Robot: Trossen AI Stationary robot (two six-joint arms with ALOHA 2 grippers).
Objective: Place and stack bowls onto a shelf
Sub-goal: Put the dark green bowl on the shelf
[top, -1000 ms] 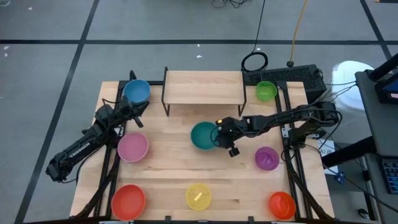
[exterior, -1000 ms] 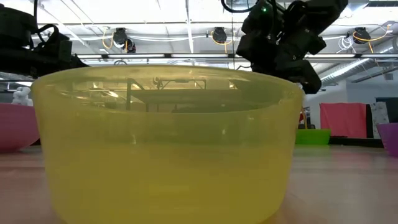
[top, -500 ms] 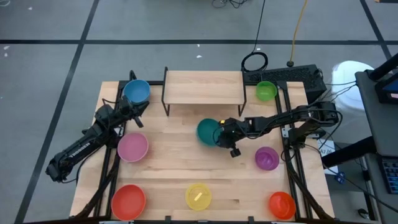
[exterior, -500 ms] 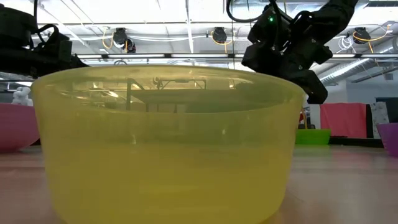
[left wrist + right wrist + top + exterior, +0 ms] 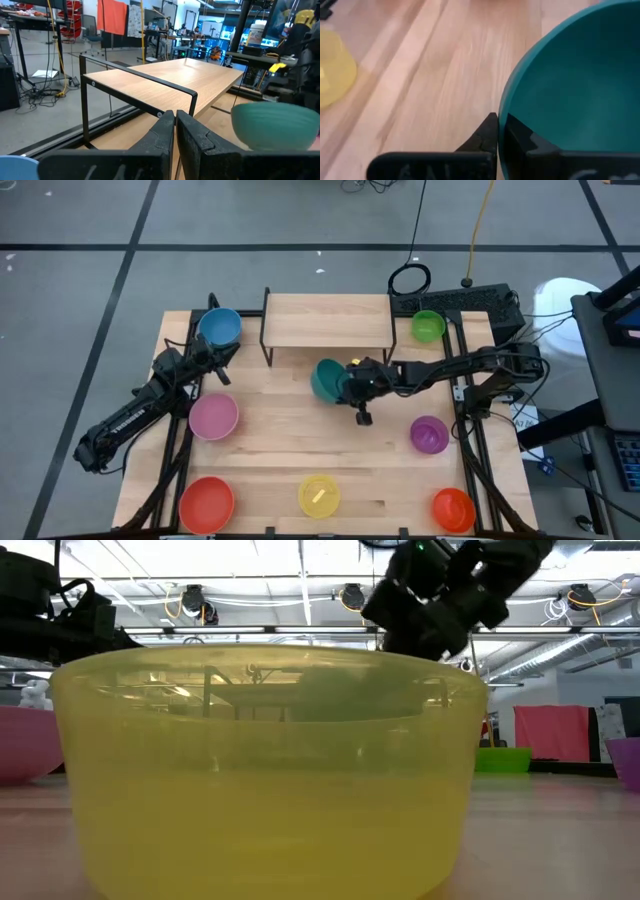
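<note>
- Teal bowl point(image 5: 327, 379) is held by the right hand point(image 5: 349, 383), which pinches its rim near the middle of the desk point(image 5: 280, 440), just in front of the shelf point(image 5: 326, 320); the right wrist view shows one finger inside the rim and one outside.
- From the low view the teal bowl seems lifted off the desk, though the yellow bowl point(image 5: 268, 768) blocks most of that view, so this is not certain.
- The shelf stands at the far middle of the desk, its light-wood top bare.
- The left hand point(image 5: 222, 360) hangs at the far left, just near the blue bowl point(image 5: 219, 326), its fingers point(image 5: 165, 131) pressed together and gripping nothing.
- The pink bowl point(image 5: 213, 417) sits on the left side of the desk, the red bowl point(image 5: 206, 504) at the near left corner.
- The yellow bowl is at the near middle, the orange bowl point(image 5: 452, 508) at the near right.
- The purple bowl point(image 5: 429, 434) lies on the right; the green bowl point(image 5: 427, 326) is at the far right, beside the shelf.
</note>
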